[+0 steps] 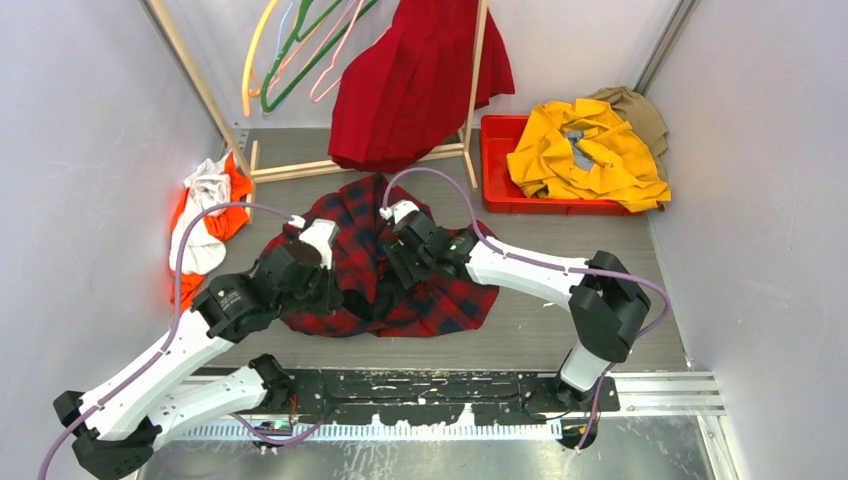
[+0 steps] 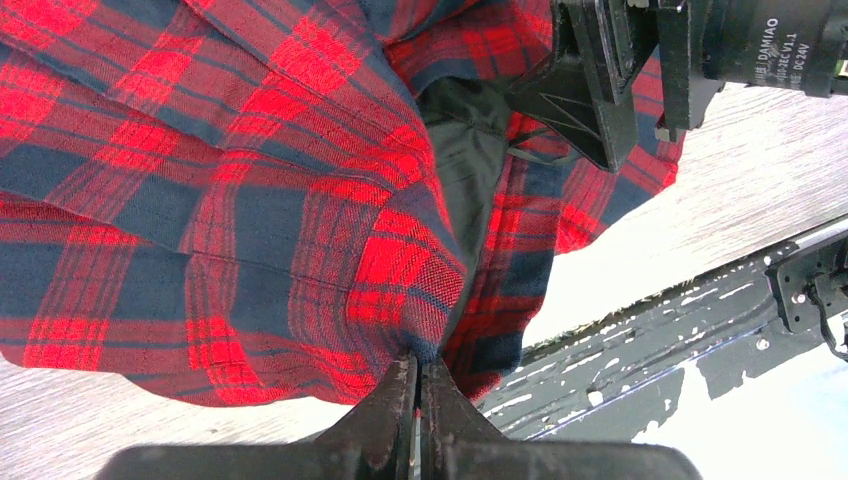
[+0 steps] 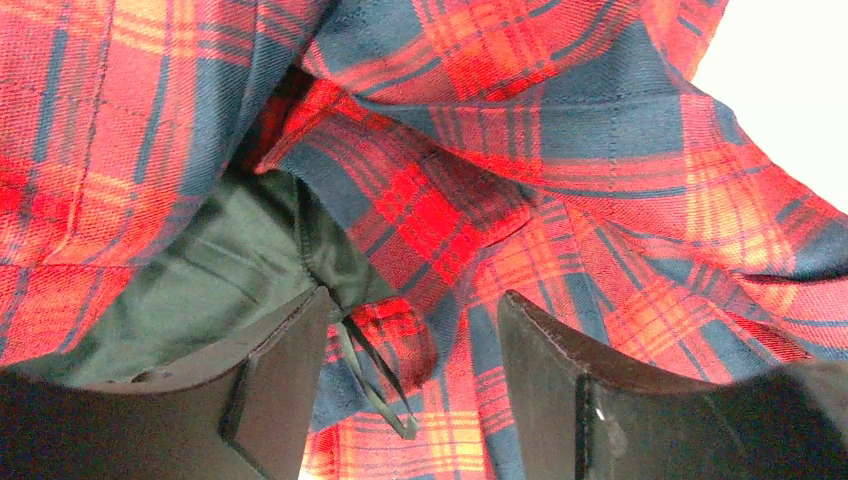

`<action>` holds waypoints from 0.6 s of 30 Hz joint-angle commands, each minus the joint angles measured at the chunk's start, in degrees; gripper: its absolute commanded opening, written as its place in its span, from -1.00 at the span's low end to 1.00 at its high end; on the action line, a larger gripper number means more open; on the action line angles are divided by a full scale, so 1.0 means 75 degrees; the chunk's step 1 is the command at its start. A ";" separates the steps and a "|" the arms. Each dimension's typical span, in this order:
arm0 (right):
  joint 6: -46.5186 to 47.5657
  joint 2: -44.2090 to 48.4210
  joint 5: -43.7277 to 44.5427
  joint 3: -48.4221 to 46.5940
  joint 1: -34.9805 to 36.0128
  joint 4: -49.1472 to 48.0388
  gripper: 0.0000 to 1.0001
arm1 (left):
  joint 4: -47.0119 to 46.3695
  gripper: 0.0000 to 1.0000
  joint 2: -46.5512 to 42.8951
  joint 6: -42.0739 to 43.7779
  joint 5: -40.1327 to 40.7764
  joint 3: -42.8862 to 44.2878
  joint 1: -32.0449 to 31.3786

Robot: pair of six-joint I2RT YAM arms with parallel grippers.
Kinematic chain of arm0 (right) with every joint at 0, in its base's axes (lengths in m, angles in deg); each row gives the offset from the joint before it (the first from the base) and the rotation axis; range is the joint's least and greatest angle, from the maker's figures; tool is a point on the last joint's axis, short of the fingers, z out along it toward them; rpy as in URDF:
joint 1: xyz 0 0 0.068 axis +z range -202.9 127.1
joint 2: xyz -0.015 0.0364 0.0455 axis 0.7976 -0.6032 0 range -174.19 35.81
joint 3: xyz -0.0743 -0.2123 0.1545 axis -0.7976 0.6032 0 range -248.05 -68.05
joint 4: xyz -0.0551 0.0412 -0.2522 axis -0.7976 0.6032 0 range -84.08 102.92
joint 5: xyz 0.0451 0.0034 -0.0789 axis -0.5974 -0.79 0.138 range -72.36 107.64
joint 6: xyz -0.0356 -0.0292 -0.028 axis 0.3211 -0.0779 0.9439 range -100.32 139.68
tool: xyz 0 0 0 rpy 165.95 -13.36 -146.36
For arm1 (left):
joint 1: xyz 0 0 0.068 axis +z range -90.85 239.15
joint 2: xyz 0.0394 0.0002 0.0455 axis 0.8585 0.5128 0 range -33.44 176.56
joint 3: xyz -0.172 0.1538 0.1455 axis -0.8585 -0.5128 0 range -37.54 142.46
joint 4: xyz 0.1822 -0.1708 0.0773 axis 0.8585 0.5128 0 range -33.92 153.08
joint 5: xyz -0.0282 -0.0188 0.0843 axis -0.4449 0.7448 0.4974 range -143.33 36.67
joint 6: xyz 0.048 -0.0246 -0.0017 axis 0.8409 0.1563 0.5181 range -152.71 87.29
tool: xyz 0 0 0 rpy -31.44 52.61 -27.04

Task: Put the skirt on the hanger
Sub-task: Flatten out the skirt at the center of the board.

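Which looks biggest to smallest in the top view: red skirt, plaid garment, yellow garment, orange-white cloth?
1-2. red skirt and plaid garment: about alike; the skirt is cropped by the frame.
3. yellow garment
4. orange-white cloth

a robot lab cell: bare white walls (image 1: 80, 120), arms (image 1: 520, 265) bolted to a metal rail (image 1: 660, 385).

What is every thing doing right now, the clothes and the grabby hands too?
red skirt: hanging at the rack, hem draped down.
cream hanger: bare, hanging on the rack.
plaid garment: crumpled on the table.
left gripper: shut, pinching the plaid garment's edge.
right gripper: open, over the plaid garment.
yellow garment: heaped in the red bin.
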 commanded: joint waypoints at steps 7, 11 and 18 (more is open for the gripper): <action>0.0242 -0.0362 0.0355 -0.0109 0.0087 -0.0046 0.33 | -0.0387 -1.00 -0.0161 0.0041 -0.0054 -0.0041 0.0013; 0.0242 -0.0789 0.0737 -0.0391 0.0080 0.0076 0.33 | -0.0366 -1.00 -0.0179 0.0036 -0.0035 -0.0058 0.0018; 0.0101 -0.1069 0.0816 -0.0845 0.0018 -0.0141 0.16 | -0.0504 -1.00 -0.0113 -0.0002 -0.0022 -0.0208 0.0013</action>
